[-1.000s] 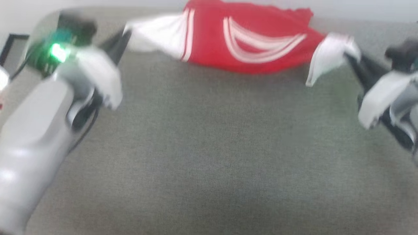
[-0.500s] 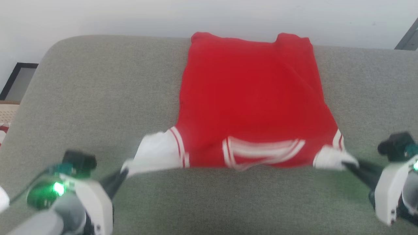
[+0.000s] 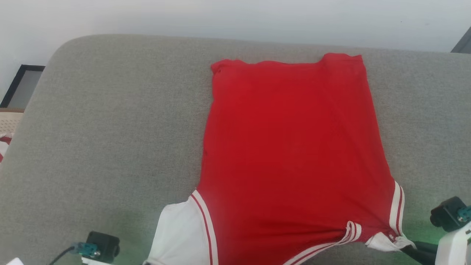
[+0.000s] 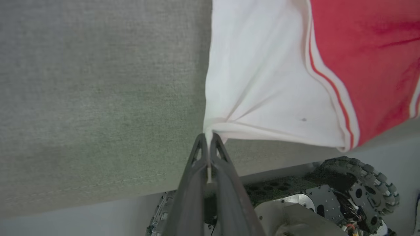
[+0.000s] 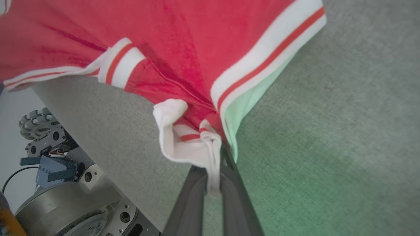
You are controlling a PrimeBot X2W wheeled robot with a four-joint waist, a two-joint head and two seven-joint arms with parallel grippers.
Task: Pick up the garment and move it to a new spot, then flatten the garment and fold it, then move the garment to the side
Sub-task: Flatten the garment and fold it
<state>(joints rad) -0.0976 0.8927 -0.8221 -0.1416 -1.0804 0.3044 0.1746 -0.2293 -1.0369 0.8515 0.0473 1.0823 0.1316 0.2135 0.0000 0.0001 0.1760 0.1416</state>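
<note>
The garment (image 3: 294, 147), bright red with white striped trim, lies spread lengthwise on the grey cushion (image 3: 110, 129), its far edge near the back and its near end held just short of the front edge. In the left wrist view my left gripper (image 4: 209, 137) is shut on the tip of the garment's white sleeve (image 4: 262, 82). Its camera block (image 3: 105, 246) shows at the head view's lower left. My right gripper (image 5: 218, 154) is shut on a bunched white-and-red corner (image 5: 187, 137). Its dark fingers (image 3: 419, 252) pinch that corner at the head view's lower right.
The cushion's front edge (image 4: 98, 186) runs just behind my grippers, with my wheeled base (image 4: 328, 196) below it. A pale wall (image 3: 235, 18) stands behind the cushion. A dark frame (image 3: 22, 84) and a striped cloth piece (image 3: 3, 143) sit at the far left.
Both grippers have drawn the garment's near end toward me, and the cloth has gone from a bunched strip to a long flat spread. The head view has shifted too.
</note>
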